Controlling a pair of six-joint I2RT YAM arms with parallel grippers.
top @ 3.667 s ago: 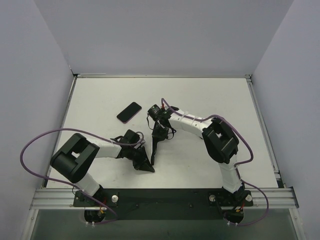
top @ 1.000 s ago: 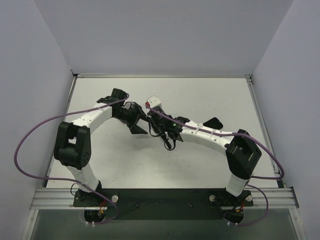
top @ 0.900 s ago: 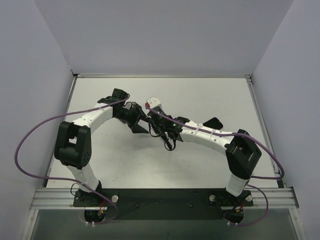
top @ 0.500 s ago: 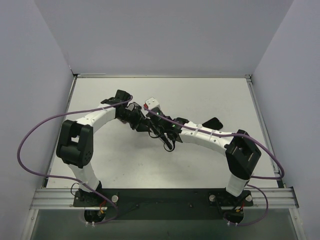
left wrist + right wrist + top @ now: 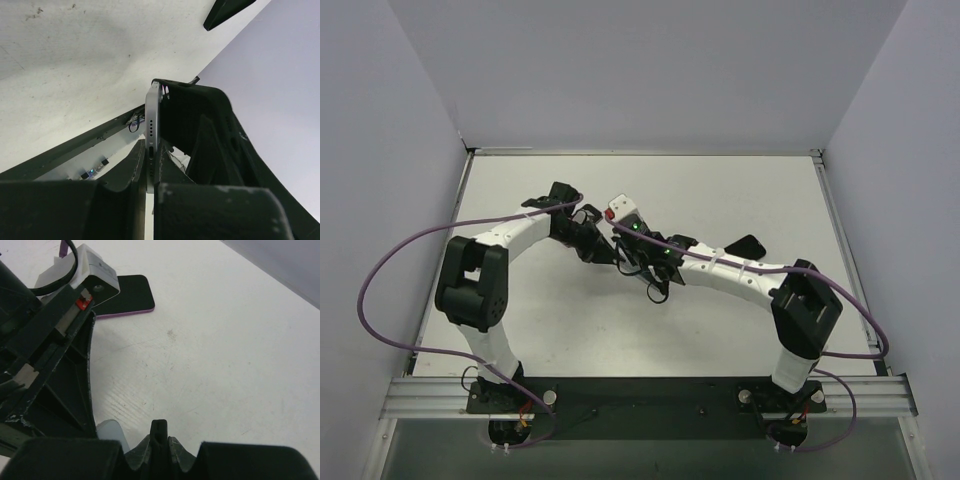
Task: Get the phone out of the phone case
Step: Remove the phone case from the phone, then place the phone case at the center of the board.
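1. Boxed in on 3 sides by bare lavender walls (image 5: 650, 70); no hazard there.
2. Works over a hard, scuffed white table (image 5: 740, 190): would punish any drop.
3. Brings left arm (image 5: 510, 235) and right arm (image 5: 740, 272) nose to nose above mid-table; risks a knock if either swings before the other yields.
4. Holds the phone (image 5: 152, 120) on edge, apparently off the table, clamped between the fingers of the left gripper (image 5: 150, 160), silver side with port and speaker holes showing. Could slip or twist free under a sideways pull: thin, smooth edge, narrow bite.
5. Has the right gripper (image 5: 159, 432) just beside, fingers drawn together; cannot tell whether anything thin is pinched.
6. Shows a black flat piece (image 5: 745, 245) lying well apart to the right, perhaps the case, too small to tell. Also shows a purple-edged slab (image 5: 125, 297) flat beyond the left wrist; could be mistaken for the target.
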